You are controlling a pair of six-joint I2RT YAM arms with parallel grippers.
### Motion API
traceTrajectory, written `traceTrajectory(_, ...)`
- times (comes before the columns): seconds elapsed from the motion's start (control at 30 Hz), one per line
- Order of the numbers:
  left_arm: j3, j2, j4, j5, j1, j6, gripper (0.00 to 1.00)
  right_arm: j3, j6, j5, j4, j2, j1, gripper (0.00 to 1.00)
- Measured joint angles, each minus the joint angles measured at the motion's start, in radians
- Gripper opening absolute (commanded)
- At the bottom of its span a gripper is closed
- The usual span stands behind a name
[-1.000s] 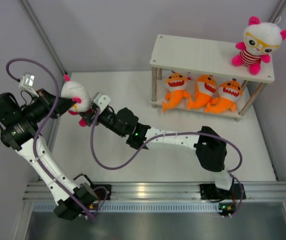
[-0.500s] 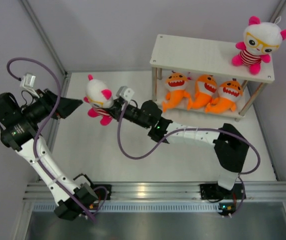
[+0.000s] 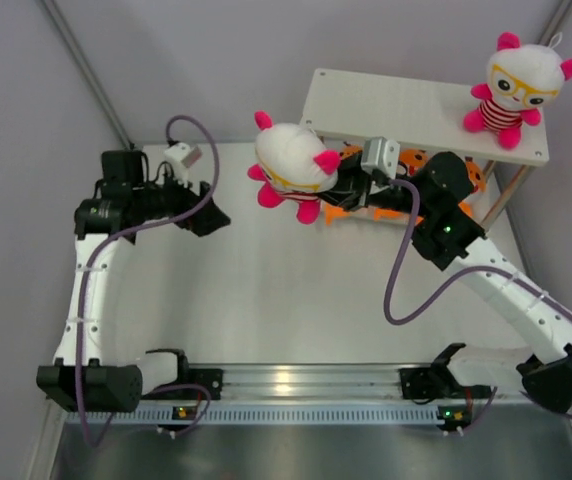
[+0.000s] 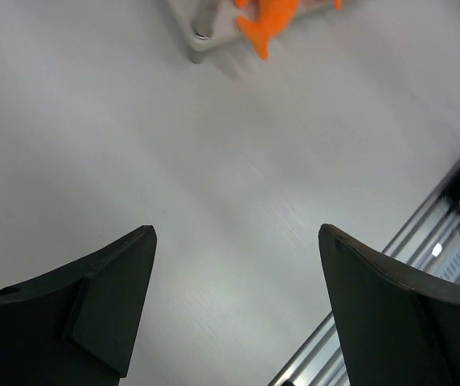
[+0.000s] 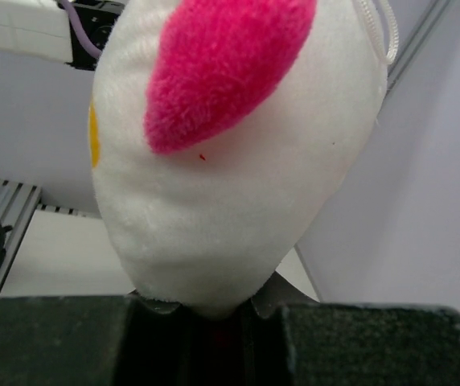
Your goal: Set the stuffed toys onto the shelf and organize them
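Doll (image 3: 291, 165) in the right claw (image 3: 338, 190), lifted clear of the table (image 3: 266, 300) and hanging by the left end of the shelf (image 3: 396, 110). Pinched low on the striped body, jaws closed hard into the plush. Seen from the right wrist as a white head with one pink ear (image 5: 230, 161), filling the view straight ahead of the claw (image 5: 214, 310). Long axis across the claw: head uppermost, feet below it, the doll's side toward the wrist.

From above, head overlapping the near left corner of the top board; whether above board level or merely in front of it, impossible to tell from that angle. Bare board lying to the right of and beyond the toy, toward the second doll (image 3: 521, 85) seated at the far right end. Probably a matter of carrying the toy rightward and back over the board, then lowering it to sit feet-down like its twin. Below, sharks (image 3: 413, 158) on the lower tier, largely hidden behind the right arm.

Farther out, left claw (image 3: 206, 215) well apart over the table on the left, jaws spread wide with nothing between them (image 4: 236, 241), only table beneath and a shark tail (image 4: 266, 20) by a shelf leg at the frame's edge. Right arm plainly the nearer to the shelf.
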Motion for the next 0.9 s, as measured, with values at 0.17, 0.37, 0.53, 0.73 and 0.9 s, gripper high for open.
traceTrajectory(0.17, -0.007, 0.032, -0.013, 0.035, -0.193, 0.127, 0.98, -0.016, -0.030, -0.082, -0.114, -0.072, -0.072, 0.00)
traceTrajectory(0.37, 0.089, -0.011, -0.012, 0.121, -0.262, 0.193, 0.98, -0.067, 0.019, -0.169, -0.115, -0.074, -0.096, 0.00)
traceTrajectory(0.53, 0.117, -0.013, -0.009, 0.207, -0.299, 0.193, 0.98, -0.084, 0.084, -0.171, -0.014, -0.007, -0.071, 0.00)
traceTrajectory(0.73, 0.117, 0.000, -0.010, 0.238, -0.321, 0.192, 0.98, -0.013, 0.118, -0.167, 0.042, 0.142, 0.040, 0.00)
traceTrajectory(0.9, 0.117, 0.001, -0.011, 0.251, -0.323, 0.189, 0.74, 0.023, 0.179, -0.178, 0.108, 0.206, 0.062, 0.00)
